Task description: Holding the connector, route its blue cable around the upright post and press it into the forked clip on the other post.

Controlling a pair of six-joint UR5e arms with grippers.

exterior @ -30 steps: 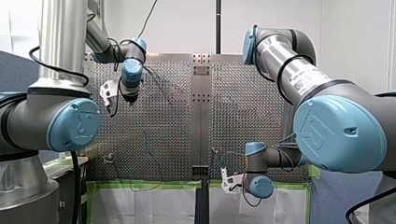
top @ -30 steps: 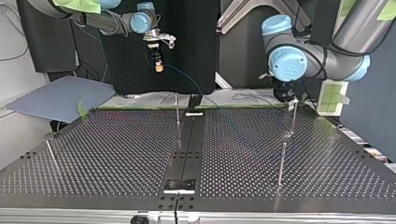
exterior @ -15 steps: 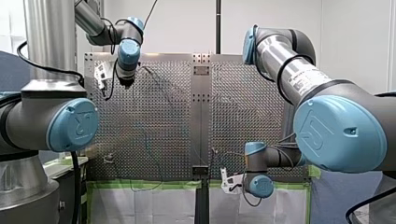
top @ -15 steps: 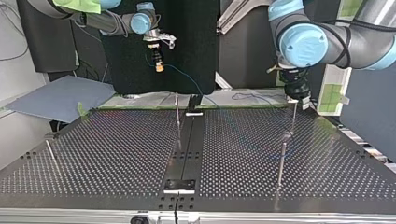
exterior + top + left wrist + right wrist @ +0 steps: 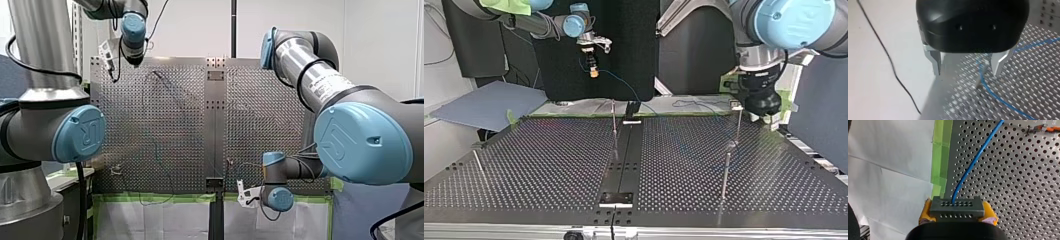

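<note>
My right gripper [image 5: 957, 213] is shut on a grey connector [image 5: 957, 206] between its yellow pads [image 5: 926, 213]. A blue cable [image 5: 973, 165] runs out of the connector over the perforated table. In the top view that gripper [image 5: 594, 67] hangs above the table's far edge, and the cable [image 5: 621, 82] drops toward a thin upright post [image 5: 614, 125] near the middle. My left gripper [image 5: 968, 70] is open with bare metal fingers [image 5: 936, 63]; the blue cable [image 5: 988, 88] and a pale post tip [image 5: 978, 82] lie below it. It hovers above the post [image 5: 738, 125] at the top view's right.
A second post [image 5: 725, 175] stands nearer the camera at the top view's right, and a leaning one [image 5: 479, 167] at its left. A dark centre rail [image 5: 624, 160] splits the table. Green tape [image 5: 941, 157] and white sheets border the plate. A small orange part [image 5: 1045, 128] lies ahead of my right gripper.
My left arm has lifted and swung toward the table's far edge in the front view, looming larger in the top view. My right arm and the connector have stayed put.
</note>
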